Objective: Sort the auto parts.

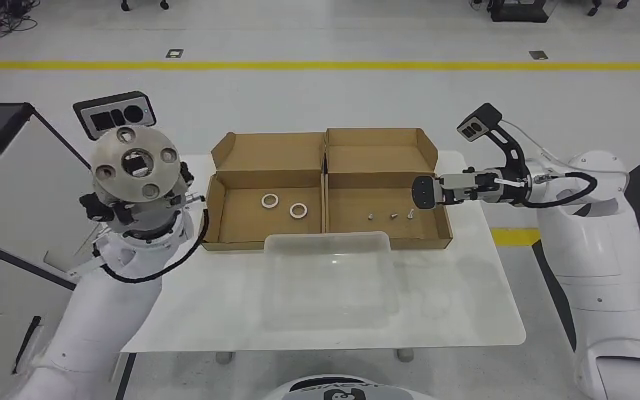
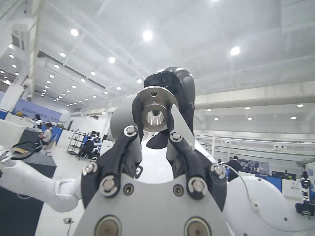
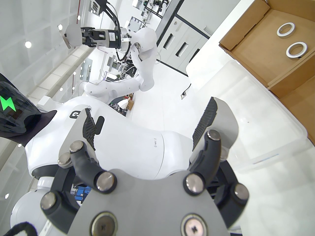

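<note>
A clear plastic tray [image 1: 325, 238] sits at the near middle of the white surface [image 1: 470, 290] and serves here as the reference for everything else. Just beyond its far rim stand two open brown cardboard boxes, side by side and touching. The box beyond the tray's left half [image 1: 232, 215] holds two white rings [image 1: 292, 211] lying flat, close together but apart. The box beyond the tray's right half [image 1: 360, 200] holds a few small grey metal pieces [image 1: 393, 214] scattered on its floor; they are too small to tell apart.

Well to the left of the tray, past the surface's edge, the left gripper [image 2: 156, 117] is held up high. Its jaws are clenched on a grey metal flanged hub [image 2: 160, 95] with a round central bore, whose drilled flange faces the top camera.

Beyond the tray's far right corner, the right gripper [image 1: 420, 192] hovers over the right end of the right-hand box, pointing toward the tray's left. Its jaws are spread wide with nothing between them.
</note>
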Available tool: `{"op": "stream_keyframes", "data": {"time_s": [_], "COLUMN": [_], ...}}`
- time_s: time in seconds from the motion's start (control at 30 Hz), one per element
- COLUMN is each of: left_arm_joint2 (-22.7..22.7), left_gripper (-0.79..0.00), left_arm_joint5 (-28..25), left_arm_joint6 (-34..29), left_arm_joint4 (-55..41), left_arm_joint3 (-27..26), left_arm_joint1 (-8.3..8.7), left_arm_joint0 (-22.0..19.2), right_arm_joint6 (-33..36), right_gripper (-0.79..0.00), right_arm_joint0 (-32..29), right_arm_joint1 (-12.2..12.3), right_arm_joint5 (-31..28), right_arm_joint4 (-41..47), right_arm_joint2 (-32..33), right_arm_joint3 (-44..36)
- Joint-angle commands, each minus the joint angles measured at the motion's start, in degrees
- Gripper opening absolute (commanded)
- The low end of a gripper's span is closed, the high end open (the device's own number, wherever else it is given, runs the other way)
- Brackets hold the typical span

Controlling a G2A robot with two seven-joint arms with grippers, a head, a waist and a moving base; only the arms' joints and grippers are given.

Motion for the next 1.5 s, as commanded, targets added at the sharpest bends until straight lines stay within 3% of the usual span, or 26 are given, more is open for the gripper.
{"op": "stream_keyframes", "data": {"time_s": [0.0, 0.17, 0.73, 1.13, 1.47], "left_arm_joint2": [-0.3, -1.5, -3.2, -2.5, -2.8], "left_gripper": [-0.785, -0.785, -0.785, -0.785, -0.785], "left_arm_joint5": [1.3, 2.8, 1.9, 5.5, 6.1], "left_arm_joint6": [-1.4, -3.0, -1.1, -1.5, -2.6], "left_arm_joint4": [-2.6, -1.8, 16.1, 1.4, 0.8], "left_arm_joint3": [-0.1, 0.9, 3.2, 1.6, 1.5], "left_arm_joint1": [-0.36, -1.20, -3.11, -4.71, -4.92], "left_arm_joint0": [0.1, 0.5, 0.6, 1.4, 1.5], "right_arm_joint6": [0.0, 0.0, 0.0, 0.0, 0.0], "right_gripper": [0.000, 0.000, 0.000, 0.000, 0.000], "right_arm_joint0": [0.0, 0.0, 0.0, 0.0, 0.0], "right_arm_joint1": [0.0, 0.0, 0.0, 0.0, 0.0], "right_arm_joint5": [0.0, 0.0, 0.0, 0.0, 0.0], "right_arm_joint4": [0.0, 0.0, 0.0, 0.0, 0.0], "right_arm_joint2": [0.0, 0.0, 0.0, 0.0, 0.0], "right_arm_joint3": [0.0, 0.0, 0.0, 0.0, 0.0]}}
